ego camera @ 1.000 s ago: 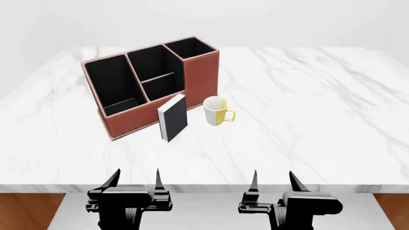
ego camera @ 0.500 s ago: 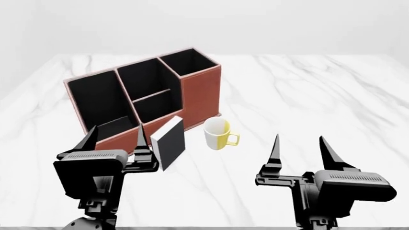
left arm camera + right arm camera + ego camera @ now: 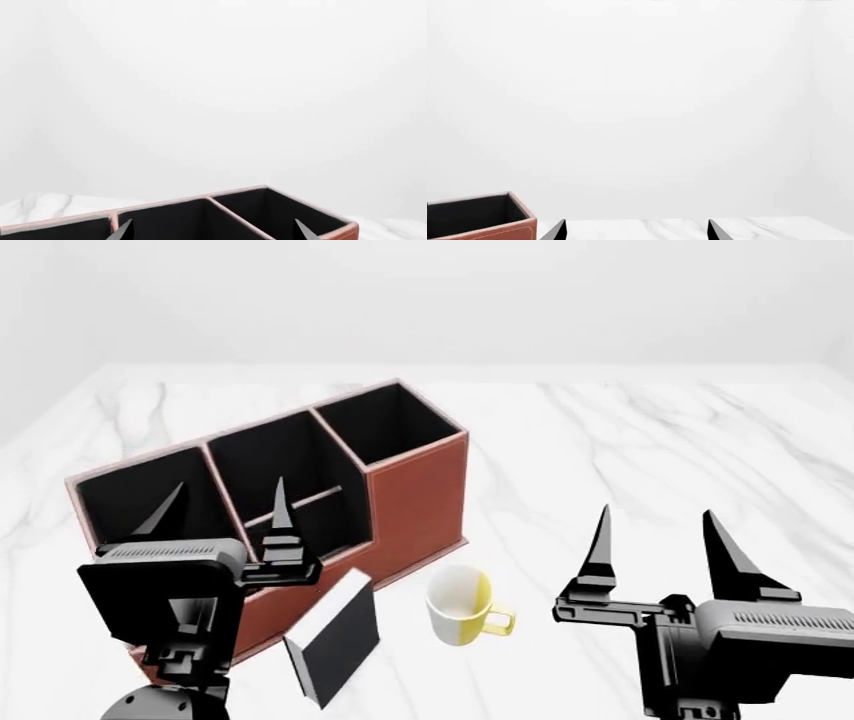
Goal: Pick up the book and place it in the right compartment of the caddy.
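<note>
While both arms have been raised and carried forward over the last second, nothing has been grasped: left gripper (image 3: 220, 510) and right gripper (image 3: 657, 540) are held wide. The book (image 3: 334, 637) is left upright just near of the caddy (image 3: 420, 500); the right compartment (image 3: 390, 423) is unfilled.

Both arms end in matte black hardware — rounded, tapering housings with curved sides. The left claw (image 3: 220, 512) carries two slim, pointed fingers like tapered blades, above a finely ribbed strip on its housing. The right claw (image 3: 657, 545) matches it — two longer black spikes on a bracket with small stepped blocks.
</note>
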Controlling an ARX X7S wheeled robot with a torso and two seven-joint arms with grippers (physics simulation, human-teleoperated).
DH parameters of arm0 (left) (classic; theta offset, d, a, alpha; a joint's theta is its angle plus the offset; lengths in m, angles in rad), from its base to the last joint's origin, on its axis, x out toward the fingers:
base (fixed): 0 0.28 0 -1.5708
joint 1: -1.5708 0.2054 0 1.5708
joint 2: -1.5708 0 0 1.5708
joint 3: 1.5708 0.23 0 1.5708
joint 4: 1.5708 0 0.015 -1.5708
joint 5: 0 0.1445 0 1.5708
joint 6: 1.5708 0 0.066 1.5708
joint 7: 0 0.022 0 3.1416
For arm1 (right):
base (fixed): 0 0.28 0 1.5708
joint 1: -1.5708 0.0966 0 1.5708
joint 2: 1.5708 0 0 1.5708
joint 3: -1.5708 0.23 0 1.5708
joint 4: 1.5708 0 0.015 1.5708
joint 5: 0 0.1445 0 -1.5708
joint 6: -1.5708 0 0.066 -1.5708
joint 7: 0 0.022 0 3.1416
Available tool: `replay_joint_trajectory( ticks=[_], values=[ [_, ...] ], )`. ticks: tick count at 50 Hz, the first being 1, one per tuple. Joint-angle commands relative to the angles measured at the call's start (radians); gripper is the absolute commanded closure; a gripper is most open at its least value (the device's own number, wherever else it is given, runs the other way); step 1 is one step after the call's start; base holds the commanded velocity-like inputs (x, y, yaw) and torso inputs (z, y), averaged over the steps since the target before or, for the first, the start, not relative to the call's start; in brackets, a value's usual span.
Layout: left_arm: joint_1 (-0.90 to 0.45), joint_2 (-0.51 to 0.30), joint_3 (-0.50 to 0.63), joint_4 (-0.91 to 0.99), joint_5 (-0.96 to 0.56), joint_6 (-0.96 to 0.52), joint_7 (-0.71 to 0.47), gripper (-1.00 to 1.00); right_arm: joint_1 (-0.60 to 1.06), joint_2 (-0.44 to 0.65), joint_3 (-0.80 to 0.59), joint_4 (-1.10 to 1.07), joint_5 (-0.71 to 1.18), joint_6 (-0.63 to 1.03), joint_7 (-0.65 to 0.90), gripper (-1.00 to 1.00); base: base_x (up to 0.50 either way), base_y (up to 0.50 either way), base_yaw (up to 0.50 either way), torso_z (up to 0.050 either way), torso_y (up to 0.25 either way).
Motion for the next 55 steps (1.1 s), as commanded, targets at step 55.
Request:
replay_joint_trajectory(
  ticks=[55],
  values=[
    [-0.270, -0.421, -0.068, 0.273, -0.853, -1.094, 0.050, -1.00, 0.005, 0.038, -0.036, 0.050, 0.054, -0.042, 0.014, -1.00, 0.10, 0.00, 0.00, 0.000, 0.000]
  ],
)
